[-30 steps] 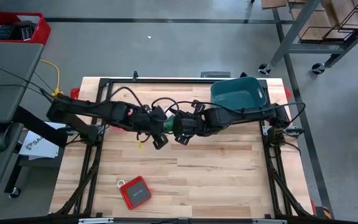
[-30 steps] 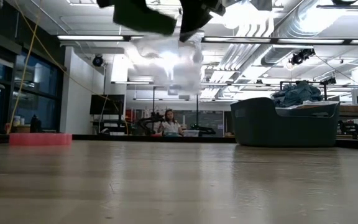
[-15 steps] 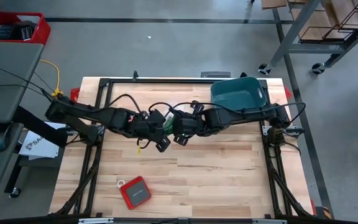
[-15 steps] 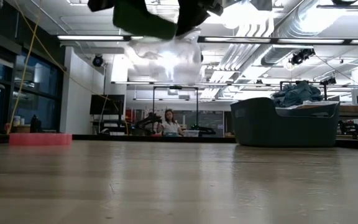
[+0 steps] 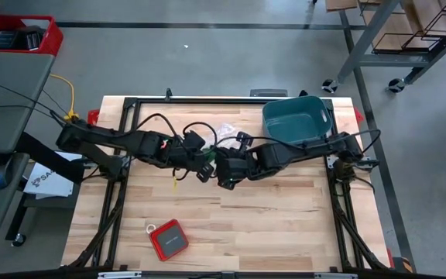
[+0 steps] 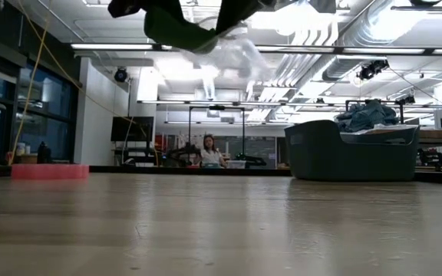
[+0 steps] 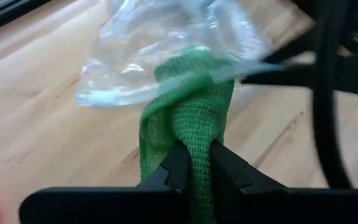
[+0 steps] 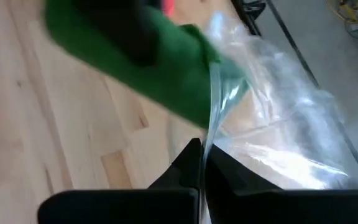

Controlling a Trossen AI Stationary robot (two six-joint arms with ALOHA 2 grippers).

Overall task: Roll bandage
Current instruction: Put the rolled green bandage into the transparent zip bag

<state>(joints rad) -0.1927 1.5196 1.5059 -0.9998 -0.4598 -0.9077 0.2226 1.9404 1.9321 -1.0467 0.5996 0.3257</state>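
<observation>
The bright green bandage (image 7: pixel 191 118) is held in the air above the middle of the table, one end inside a clear plastic bag (image 7: pixel 160 43). My left gripper (image 5: pixel 204 166) is shut on the bandage. My right gripper (image 5: pixel 223 175) is shut on the bag (image 8: pixel 278 112), right next to the bandage (image 8: pixel 135 56). In the low view the bandage (image 6: pixel 176 29) and the bag (image 6: pixel 232 55) show high up, clear of the tabletop. My left gripper pinches the bunched green bandage's free end (image 7: pixel 194 149) between its two fingers. The bandage is lifted clear of the table, and its other end reaches into the bag's mouth. My right gripper pinches the clear bag's open edge (image 8: pixel 207 134) between its two fingertips, right where the bandage enters. The bag is lifted clear of the table and spreads away beyond the fingers.
A teal tub (image 5: pixel 296 118) stands at the table's far right corner. A red flat case (image 5: pixel 167 238) lies near the front left. A person (image 6: pixel 208 153) sits in the room beyond the table. Bare wood lies under both grippers.
My right gripper has gone a little toward the table's near edge, and my left gripper has stayed about where it was. The bag has risen from hanging under the grippers and now spreads toward the far edge.
</observation>
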